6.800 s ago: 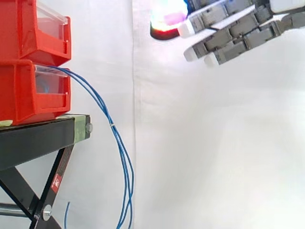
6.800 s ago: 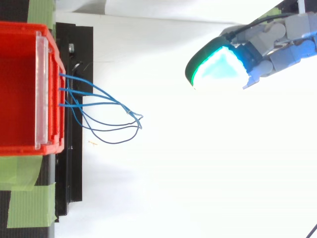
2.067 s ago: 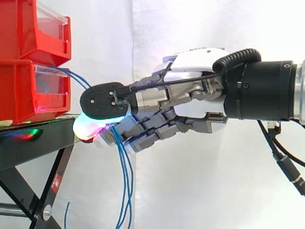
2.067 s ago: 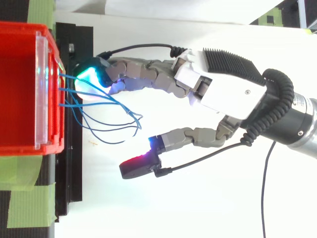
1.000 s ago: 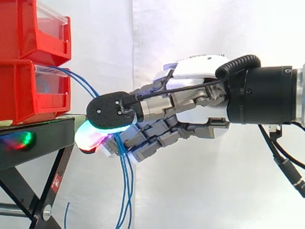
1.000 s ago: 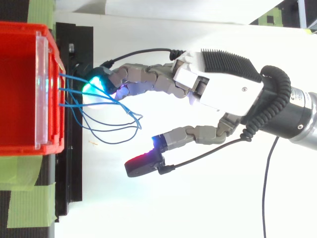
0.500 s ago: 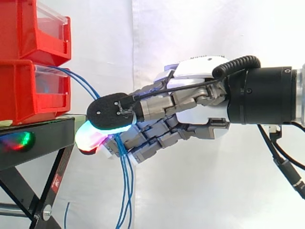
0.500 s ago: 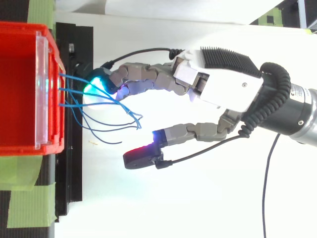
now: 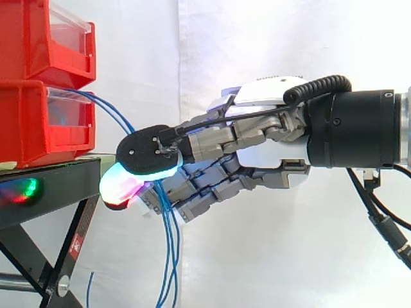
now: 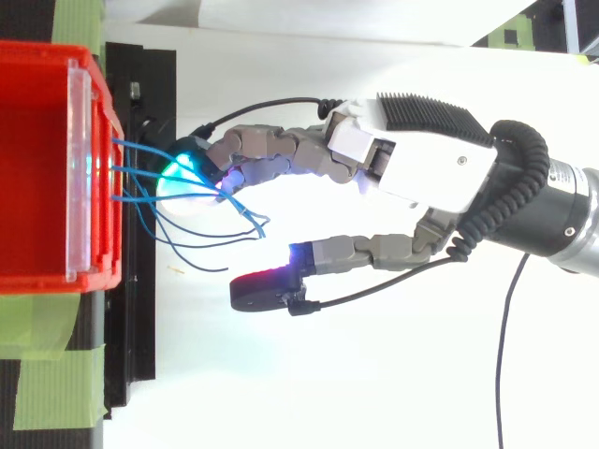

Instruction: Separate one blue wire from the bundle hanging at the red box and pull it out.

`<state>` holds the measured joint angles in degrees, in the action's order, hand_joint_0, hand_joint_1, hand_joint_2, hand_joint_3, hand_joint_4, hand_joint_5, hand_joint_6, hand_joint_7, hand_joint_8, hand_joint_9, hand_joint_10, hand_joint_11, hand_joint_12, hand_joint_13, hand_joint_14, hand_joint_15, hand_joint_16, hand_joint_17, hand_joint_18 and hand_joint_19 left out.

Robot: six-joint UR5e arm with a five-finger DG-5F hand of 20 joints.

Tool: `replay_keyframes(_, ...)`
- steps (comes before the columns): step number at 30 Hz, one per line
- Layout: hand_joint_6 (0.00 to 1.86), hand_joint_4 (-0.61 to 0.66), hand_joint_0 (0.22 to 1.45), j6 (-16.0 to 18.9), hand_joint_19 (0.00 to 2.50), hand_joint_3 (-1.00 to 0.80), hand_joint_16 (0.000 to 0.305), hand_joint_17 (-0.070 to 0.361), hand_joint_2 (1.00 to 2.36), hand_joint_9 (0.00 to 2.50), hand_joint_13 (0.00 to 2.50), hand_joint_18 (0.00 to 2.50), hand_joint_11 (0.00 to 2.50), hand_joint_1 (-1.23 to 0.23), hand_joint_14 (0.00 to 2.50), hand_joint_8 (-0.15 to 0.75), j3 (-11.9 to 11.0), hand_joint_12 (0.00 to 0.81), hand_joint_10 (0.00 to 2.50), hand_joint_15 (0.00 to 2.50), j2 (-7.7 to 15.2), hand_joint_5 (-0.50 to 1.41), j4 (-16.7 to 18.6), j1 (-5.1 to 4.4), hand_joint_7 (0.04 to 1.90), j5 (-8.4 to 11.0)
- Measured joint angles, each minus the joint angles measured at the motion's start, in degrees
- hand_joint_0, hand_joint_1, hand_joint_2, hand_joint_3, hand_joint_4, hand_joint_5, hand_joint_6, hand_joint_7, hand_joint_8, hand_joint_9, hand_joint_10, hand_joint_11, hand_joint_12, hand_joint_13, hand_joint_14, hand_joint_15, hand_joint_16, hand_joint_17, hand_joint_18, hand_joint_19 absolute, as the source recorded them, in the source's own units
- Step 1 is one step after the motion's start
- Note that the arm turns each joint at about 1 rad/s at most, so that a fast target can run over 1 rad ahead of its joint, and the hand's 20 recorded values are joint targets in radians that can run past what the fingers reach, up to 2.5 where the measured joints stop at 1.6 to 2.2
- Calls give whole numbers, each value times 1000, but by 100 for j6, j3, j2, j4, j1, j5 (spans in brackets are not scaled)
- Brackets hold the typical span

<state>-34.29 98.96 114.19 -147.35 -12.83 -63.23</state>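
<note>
Blue wires (image 9: 171, 256) leave the clear front panel (image 9: 67, 109) of the lower red bin (image 9: 26, 128) at the left of the side view. They arc out to the right and hang down past the black stand (image 9: 51, 186) toward the bottom edge. From above they come out of the bin's face at separate points and gather into loose, crossing loops nearer mid-frame. That is probably why the hand (image 10: 421, 173) works close to the bin, where the strands lie apart, not lower down where they run together.

The hand reaches in from the right. Its fingers stretch toward the bin with a slight bend, and the glowing fingertips (image 10: 192, 168) sit among the upper strands just in front of the bin. The thumb (image 10: 267, 285) stands well apart from them in the lower middle of the top view. So the hand is spread wide, with nothing clamped between thumb and fingers. Whether one strand lies caught between two fingers is too fine to tell.

This looks like the singling-out step, with the pull not yet begun. The next move calls for closing on one strand alone and drawing it rightward. The crossing loops could drag neighbouring strands along.
</note>
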Motion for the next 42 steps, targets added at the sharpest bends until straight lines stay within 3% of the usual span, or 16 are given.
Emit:
replay_keyframes(2, 789, 279, 567, 1, 338, -268, 60, 136, 1015, 511, 465, 494, 272, -639, 10, 354, 0, 415, 7, 279, -1, -158, -2, 0, 920, -4)
replay_keyframes(4, 606, 280, 566, 1, 334, -281, 60, 135, 1016, 523, 472, 497, 253, -630, 10, 347, 0, 415, 7, 278, 0, -116, -3, 0, 1189, -16)
replay_keyframes(6, 500, 297, 567, 1, 336, -290, 60, 135, 1015, 527, 474, 498, 235, -629, 10, 346, 0, 414, 6, 276, -1, -99, -4, 0, 1317, -50)
replay_keyframes(10, 503, 349, 569, 1, 339, -304, 60, 135, 1014, 527, 474, 501, 218, -624, 10, 344, 0, 411, 6, 276, -2, -114, -5, 0, 1158, -134)
replay_keyframes(21, 502, 347, 560, 1, 340, -345, 60, 135, 1012, 540, 492, 522, 267, -659, 10, 349, 0, 418, 7, 286, -31, -116, -5, 0, 1176, -216)
replay_keyframes(30, 501, 294, 568, 1, 349, -344, 60, 135, 1012, 544, 502, 543, 297, -686, 10, 351, 0, 419, 8, 284, -39, -110, -20, 26, 1301, -268)
replay_keyframes(37, 633, 281, 577, -4, 346, -330, 60, 134, 1012, 547, 510, 556, 331, -702, 10, 353, 0, 418, 9, 295, -74, -143, -21, 75, 1119, -351)
replay_keyframes(42, 646, 282, 578, 0, 356, -326, 59, 134, 1013, 548, 514, 559, 341, -704, 10, 352, 0, 418, 9, 296, -79, -146, -22, 107, 1093, -379)
